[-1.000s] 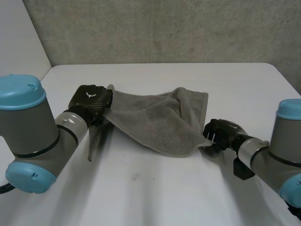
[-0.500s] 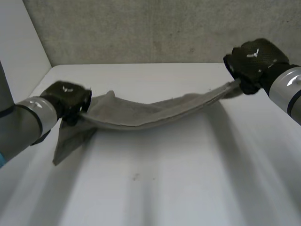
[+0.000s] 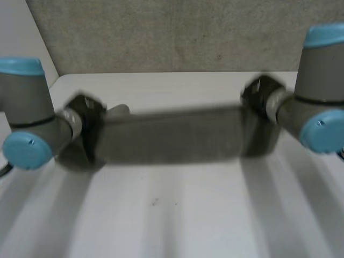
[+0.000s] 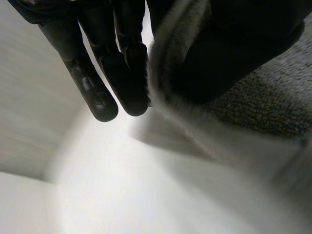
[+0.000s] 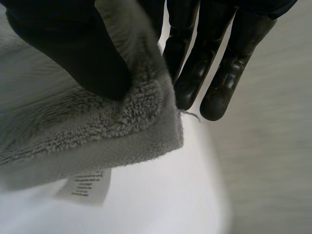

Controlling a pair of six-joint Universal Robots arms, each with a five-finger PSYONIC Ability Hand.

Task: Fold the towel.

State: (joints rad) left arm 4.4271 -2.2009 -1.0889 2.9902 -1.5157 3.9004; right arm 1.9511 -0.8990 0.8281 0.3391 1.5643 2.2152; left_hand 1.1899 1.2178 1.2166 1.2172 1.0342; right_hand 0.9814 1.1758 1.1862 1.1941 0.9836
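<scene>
Left hand (image 3: 86, 115) is pinching one end of a grey towel (image 3: 172, 137), and the right hand (image 3: 259, 97) is pinching the opposite end, so the towel is hanging as a long, broad band between them over the far half of a white table (image 3: 172, 215). Both grey arms with light-blue caps are reaching in from the sides, and a rough grey wall (image 3: 161, 32) is standing behind the table. Seen from the left wrist, the left thumb (image 4: 243, 39) is pressing on the fluffy cloth near its edge, while the straight left fingers (image 4: 100, 95) are lying along the other side of it, their tips pointing toward the table below. Seen from the right wrist, the right thumb (image 5: 58, 44) is pressing into the pile at a corner of the towel, and the right fingers (image 5: 195, 73) are reaching past the hem behind the cloth. A small white label (image 5: 87, 187) with fine print is hanging from the hem just beside that corner. Whether the towel's lower edge is touching the table is not possible to tell.
</scene>
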